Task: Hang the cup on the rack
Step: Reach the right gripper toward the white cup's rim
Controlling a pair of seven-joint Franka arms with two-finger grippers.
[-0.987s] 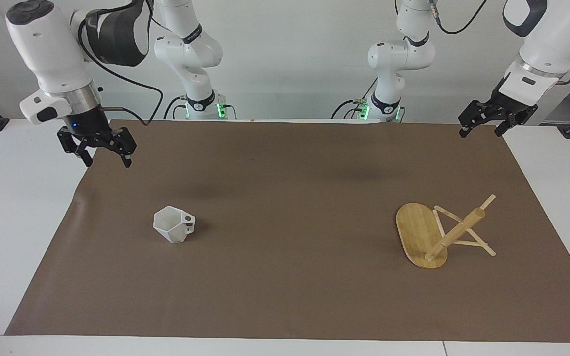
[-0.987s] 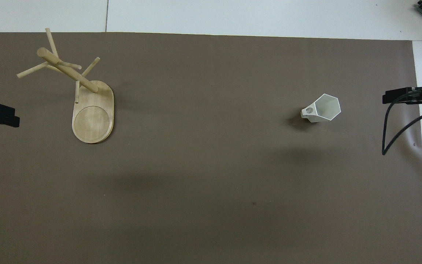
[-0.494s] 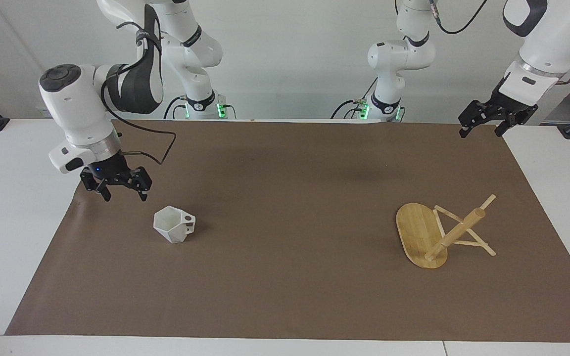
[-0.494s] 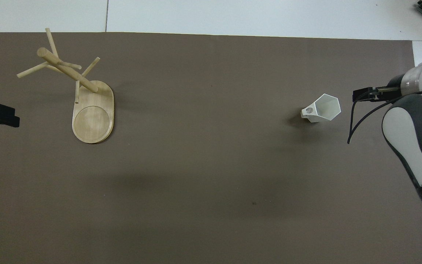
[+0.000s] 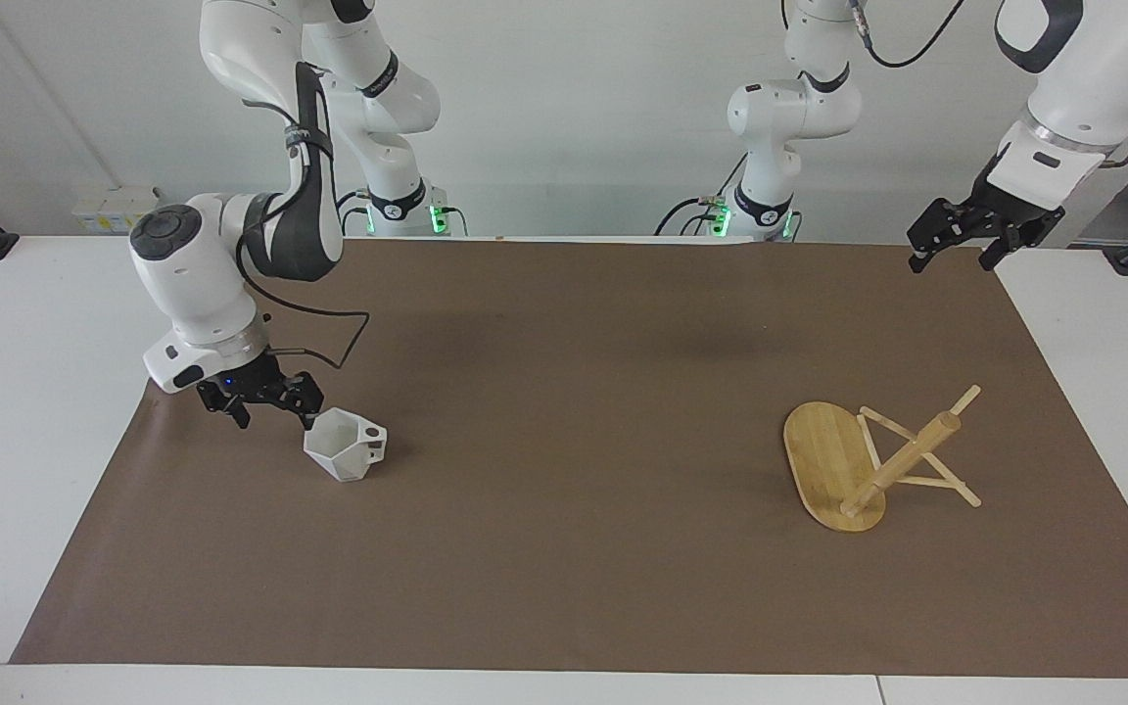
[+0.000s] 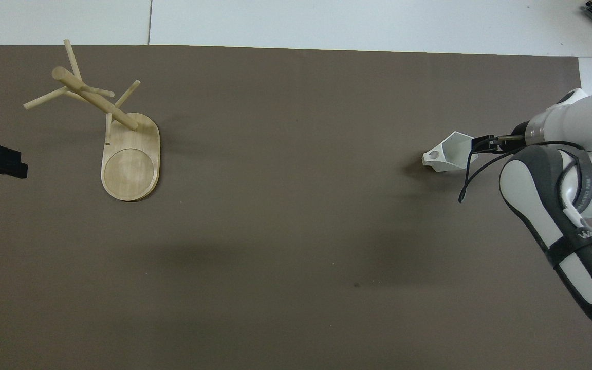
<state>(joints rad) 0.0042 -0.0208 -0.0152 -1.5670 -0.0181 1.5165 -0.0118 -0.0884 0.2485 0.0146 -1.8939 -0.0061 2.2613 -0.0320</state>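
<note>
Overhead view — brown mat (image 6: 296,231) covers white table (image 6: 368,23).

No words, numbers or signs could be read anywhere. The right arm (image 6: 566,226) had some small white marks on its dark band, but they were too tiny to make out.
</note>
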